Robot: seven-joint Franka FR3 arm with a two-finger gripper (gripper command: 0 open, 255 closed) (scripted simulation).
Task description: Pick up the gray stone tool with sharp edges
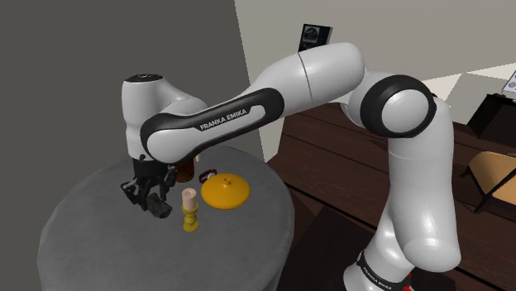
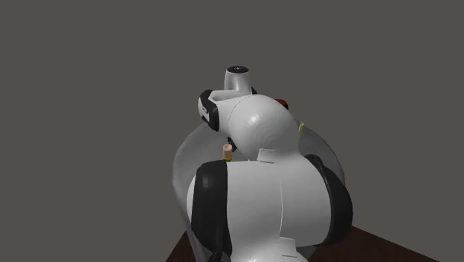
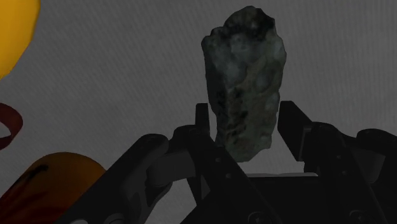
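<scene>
- Gripper (image 3: 245, 124) pinching one dark grey, rough-edged stone tool (image 3: 245, 70) between its two fingers.
- Stone tool is over one round grey table (image 1: 91, 240).
- On the table nearby: one yellow dome (image 1: 226, 191), one small yellow stand (image 1: 189, 211), one brown object (image 1: 183, 170).

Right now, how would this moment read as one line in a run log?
step: grasp | fingers: shut on grey stone tool | over: round grey table | nearby: orange dome, small candlestick

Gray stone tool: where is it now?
The stone tool is clasped between the gripper's fingers in the wrist view; in the shoulder view the gripper hangs over the table, left of the yellow candlestick.
</scene>
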